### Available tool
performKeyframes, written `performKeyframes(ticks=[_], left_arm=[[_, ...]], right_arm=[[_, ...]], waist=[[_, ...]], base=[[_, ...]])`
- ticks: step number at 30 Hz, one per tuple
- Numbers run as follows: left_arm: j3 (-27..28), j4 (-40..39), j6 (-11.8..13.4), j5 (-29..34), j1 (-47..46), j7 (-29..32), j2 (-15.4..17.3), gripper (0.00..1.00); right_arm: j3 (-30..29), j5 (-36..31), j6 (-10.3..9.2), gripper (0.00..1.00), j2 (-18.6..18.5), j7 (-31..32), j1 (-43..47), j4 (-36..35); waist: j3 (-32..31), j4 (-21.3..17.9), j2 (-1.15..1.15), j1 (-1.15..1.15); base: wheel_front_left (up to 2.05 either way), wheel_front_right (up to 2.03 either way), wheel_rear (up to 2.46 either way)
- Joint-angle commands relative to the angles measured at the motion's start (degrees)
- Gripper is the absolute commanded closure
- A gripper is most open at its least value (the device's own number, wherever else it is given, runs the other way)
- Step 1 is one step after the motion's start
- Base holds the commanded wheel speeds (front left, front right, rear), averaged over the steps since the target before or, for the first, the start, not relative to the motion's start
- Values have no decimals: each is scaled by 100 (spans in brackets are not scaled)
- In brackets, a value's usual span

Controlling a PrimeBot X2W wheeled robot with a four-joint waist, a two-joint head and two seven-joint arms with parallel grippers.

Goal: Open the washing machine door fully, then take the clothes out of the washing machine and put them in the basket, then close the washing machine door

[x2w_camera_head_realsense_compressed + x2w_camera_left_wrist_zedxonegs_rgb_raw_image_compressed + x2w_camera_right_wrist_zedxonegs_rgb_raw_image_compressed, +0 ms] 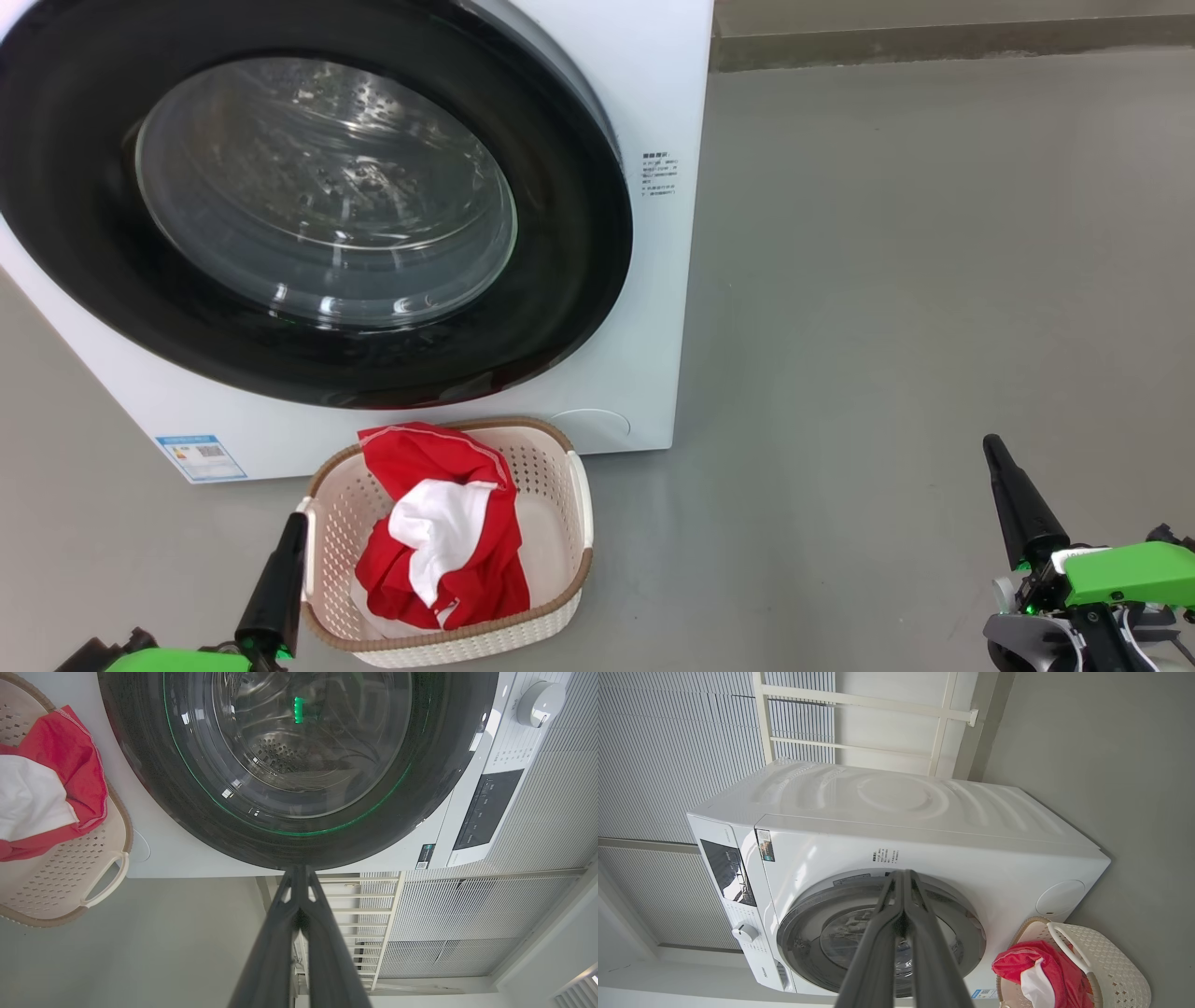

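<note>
The big white front-loading washing machine [653,84] stands at the upper left of the head view. Its large round door [579,280], with a glossy black rim and bulging clear glass, is shut flat against the front. The perforated steel drum [373,103] shows through the glass. A small blue label [203,457] sits low on the machine's left side. Below it the left pincer [295,527] has its two dark fingers pressed together, gripping nothing. Its tip lines up with the left handle of the small cream perforated plastic basket [586,560]; I cannot tell whether it touches. The basket rests on the grey floor [887,280] just before the machine and holds the crumpled bright red garment [411,457] with white panels. Well to the right, the right pincer [993,453] is likewise closed and empty.
</note>
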Motion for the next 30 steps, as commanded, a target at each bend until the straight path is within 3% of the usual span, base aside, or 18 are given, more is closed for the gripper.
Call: performKeyframes(ticks=[1,30], left_arm=[[211,-115,2,35,-232,20,45,100],[227,-115,2,48,-233,33,34,100]], right_arm=[[90,-41,2,100,-41,36,-241,-167],[65,-62,2,100,-24,56,-243,-166]], waist=[[0,0,0,0],[0,0,0,0]], base=[[0,0,0],[0,0,0]])
